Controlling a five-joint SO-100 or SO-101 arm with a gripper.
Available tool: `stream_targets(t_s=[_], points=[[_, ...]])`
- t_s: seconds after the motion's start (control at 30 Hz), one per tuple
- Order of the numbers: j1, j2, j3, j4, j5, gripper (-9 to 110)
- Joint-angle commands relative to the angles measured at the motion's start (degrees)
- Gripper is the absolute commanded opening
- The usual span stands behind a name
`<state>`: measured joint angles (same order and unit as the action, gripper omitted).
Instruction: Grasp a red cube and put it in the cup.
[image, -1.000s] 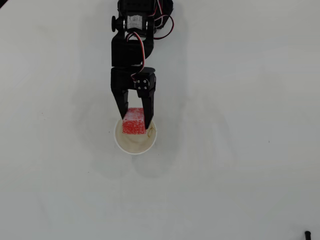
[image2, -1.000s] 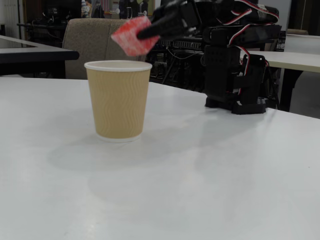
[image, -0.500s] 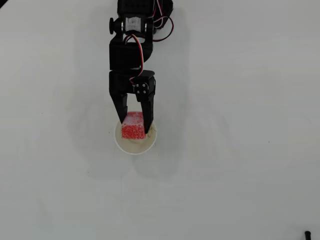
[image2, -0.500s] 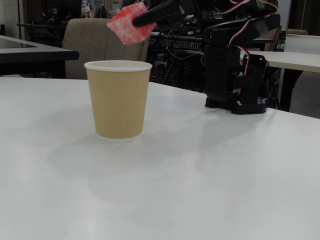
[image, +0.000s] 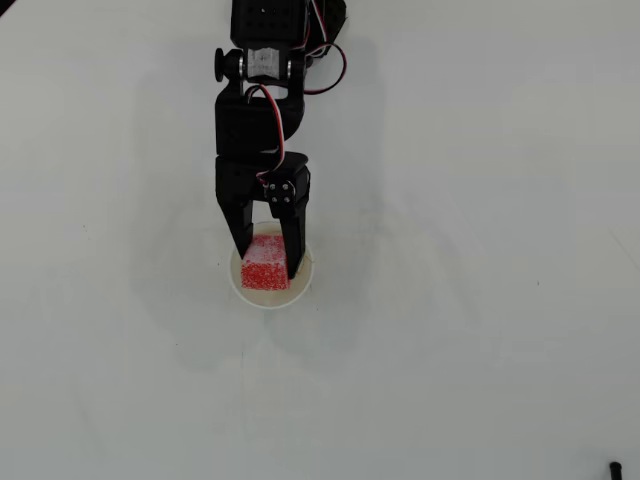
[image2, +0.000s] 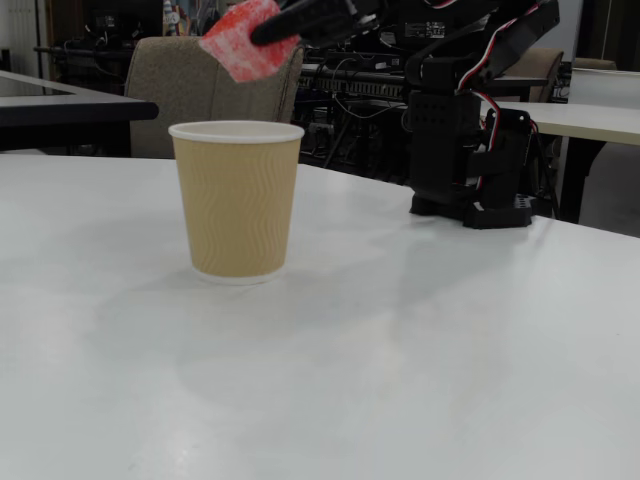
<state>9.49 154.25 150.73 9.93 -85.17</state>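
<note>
Overhead and fixed views of a single arm at the release stage of a pick-and-place task. One red cube (image: 266, 263) is shown pinched between the two jaws of the gripper (image: 268, 262), which are closed against its opposite side faces; in the overhead view the cube's slightly longer side runs along the fingers, toward the bottom of the picture. One cup (image: 271, 296) stands upright on the white table (image: 480, 300).

The governing relation is vertical. In the overhead view the cube lies inside the outline of the cup's rim, offset a little toward the arm's side of the mouth. In the fixed view the red cube (image2: 238, 39) is seen held well clear above the rim of the cup (image2: 236, 200), tilted, with open air between the two, and roughly over the middle of the mouth as that view shows it. The gripper (image2: 252, 37) reaches in from the right of that view, its base standing on the table (image2: 400, 360) behind the cup.

The cube is judged to be aligned closely enough that a drop, or a short descent followed by an opening of the jaws, would land it inside; the offset toward one side of the rim is the point to be watched.

Counts: one cube, one cup, one arm.
</note>
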Motion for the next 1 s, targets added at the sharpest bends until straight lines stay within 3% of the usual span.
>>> stream_targets(t_s=[0.0,0.83,0.97], points=[[-0.44,-0.44,-5.89,-1.67,0.62,5],[4.66,1.05,-5.27,-0.70,0.88,5],[4.83,1.05,-5.27,-0.70,0.88,11]])
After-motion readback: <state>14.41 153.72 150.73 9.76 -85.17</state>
